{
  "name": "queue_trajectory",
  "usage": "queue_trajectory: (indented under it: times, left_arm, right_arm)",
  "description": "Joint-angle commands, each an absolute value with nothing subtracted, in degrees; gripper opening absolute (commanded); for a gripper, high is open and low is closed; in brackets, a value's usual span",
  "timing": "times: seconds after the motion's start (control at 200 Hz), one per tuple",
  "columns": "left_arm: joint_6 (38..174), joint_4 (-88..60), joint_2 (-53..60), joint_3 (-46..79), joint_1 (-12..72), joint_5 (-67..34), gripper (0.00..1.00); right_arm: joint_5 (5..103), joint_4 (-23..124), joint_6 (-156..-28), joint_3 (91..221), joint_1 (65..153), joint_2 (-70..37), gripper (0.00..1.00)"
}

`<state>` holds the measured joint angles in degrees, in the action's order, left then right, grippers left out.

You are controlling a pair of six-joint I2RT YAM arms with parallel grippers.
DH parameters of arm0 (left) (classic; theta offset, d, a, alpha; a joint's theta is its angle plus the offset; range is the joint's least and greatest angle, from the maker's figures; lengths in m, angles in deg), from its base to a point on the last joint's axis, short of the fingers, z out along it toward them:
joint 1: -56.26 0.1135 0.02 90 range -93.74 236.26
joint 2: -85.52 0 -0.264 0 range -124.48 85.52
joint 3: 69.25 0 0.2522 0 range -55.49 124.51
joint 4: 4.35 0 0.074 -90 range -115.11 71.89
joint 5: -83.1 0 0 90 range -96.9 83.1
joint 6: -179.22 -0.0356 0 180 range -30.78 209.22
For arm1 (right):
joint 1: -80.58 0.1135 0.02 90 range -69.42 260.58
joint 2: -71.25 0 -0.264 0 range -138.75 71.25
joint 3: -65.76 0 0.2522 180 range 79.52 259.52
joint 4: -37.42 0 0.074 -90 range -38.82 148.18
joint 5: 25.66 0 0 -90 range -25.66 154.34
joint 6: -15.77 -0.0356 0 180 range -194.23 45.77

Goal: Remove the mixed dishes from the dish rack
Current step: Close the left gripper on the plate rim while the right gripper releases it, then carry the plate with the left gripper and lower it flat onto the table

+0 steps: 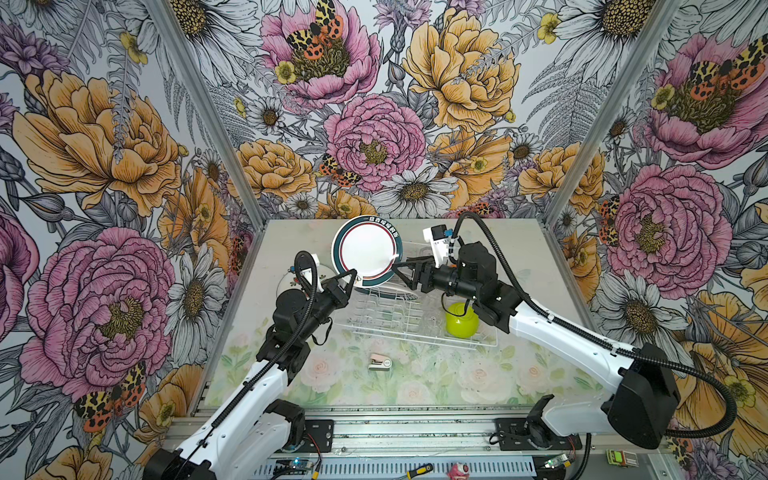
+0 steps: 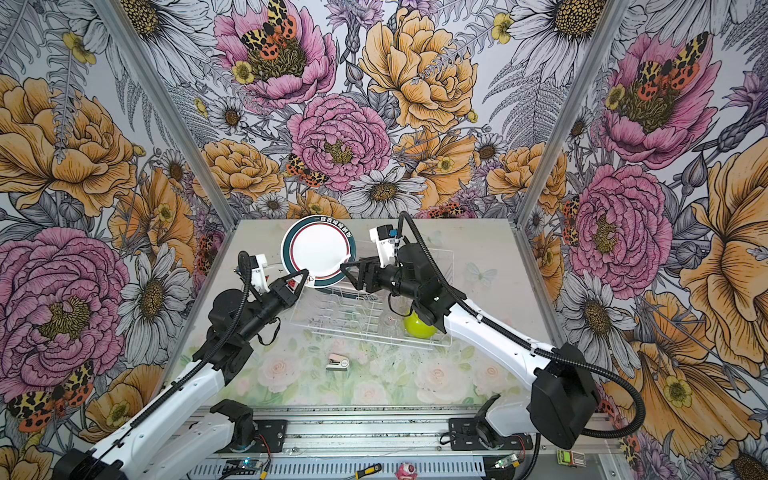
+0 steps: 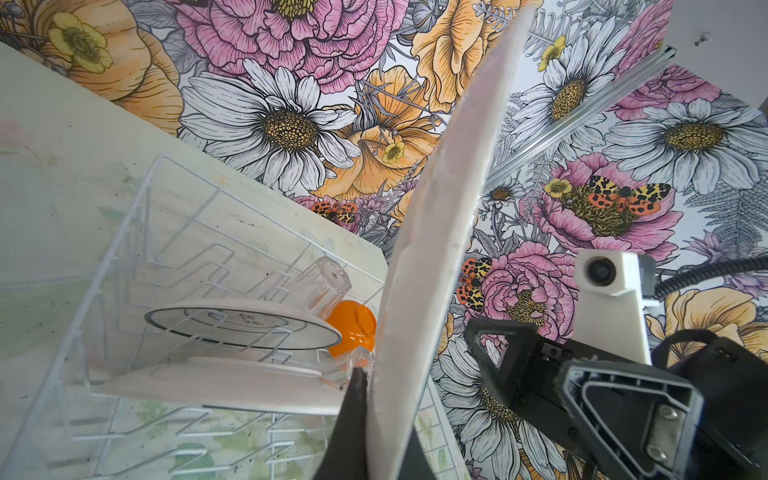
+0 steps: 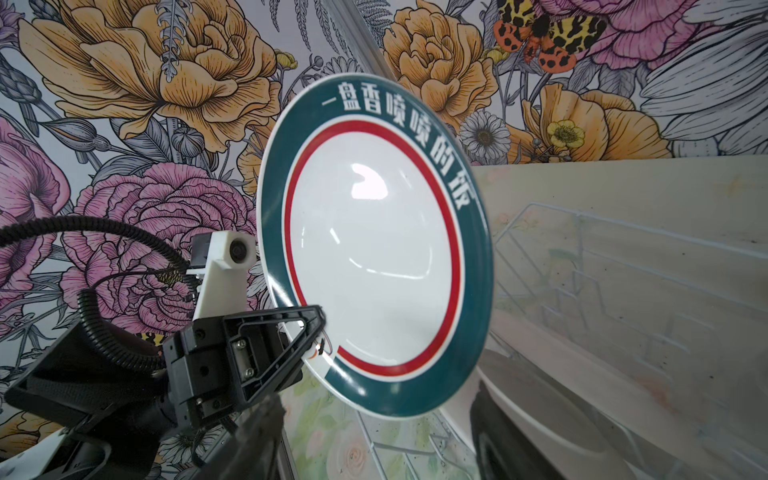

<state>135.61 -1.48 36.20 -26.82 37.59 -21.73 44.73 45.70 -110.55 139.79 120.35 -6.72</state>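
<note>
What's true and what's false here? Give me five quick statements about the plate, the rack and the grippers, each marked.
The left gripper is shut on the rim of the teal-rimmed plate. True.
That plate lies flat on the table. False: it is held on edge above the dish rack.
The lime-green bowl sits in the rack. True.
The stapler-like object is inside the rack. False: it lies on the table, outside it.
The right gripper clamps the plate too. False: its jaws stand open beside the rim.
</note>
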Motion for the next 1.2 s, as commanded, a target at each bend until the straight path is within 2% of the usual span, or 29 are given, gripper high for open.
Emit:
queue_trajectory:
  times: [0.0, 0.215, 0.691, 0.796, 0.936, 1.051, 1.196]
  left_arm:
    - [133.73, -1.36, 36.3, -23.26, 38.63, -19.9, 0.0]
    - [132.2, -8.34, 37.46, -20.28, 42.73, -17.1, 0.0]
    - [135.03, -18.18, 35.82, -18.9, 63.57, -15.75, 0.0]
    - [136.98, -19.64, 33.44, -19.66, 67.74, -17.49, 0.0]
    - [141.6, -17.52, 26.99, -20.77, 71.36, -24.63, 0.0]
    - [141.66, -18.35, 19.81, -18.23, 71.6, -31.15, 0.0]
    - [141.97, -19.51, 15.32, -17.03, 71.01, -33.13, 0.0]
  right_arm:
    - [47.18, 45.89, -108.27, 138.38, 120.14, -5.03, 0.73]
    - [49.12, 46.48, -106.24, 136.46, 119.63, -3.82, 0.73]
    - [51.07, 48.44, -104.58, 129.24, 116.48, 3.49, 0.73]
    - [51.11, 49.48, -104.39, 128.22, 115.88, 5.13, 0.73]
    - [51.29, 49.77, -104.08, 126.79, 115.57, 6.78, 0.73]
    - [51.5, 49.77, -103.85, 125.6, 115.4, 7.66, 0.73]
    - [52.27, 49.75, -103.68, 124.02, 115.14, 8.92, 0.73]
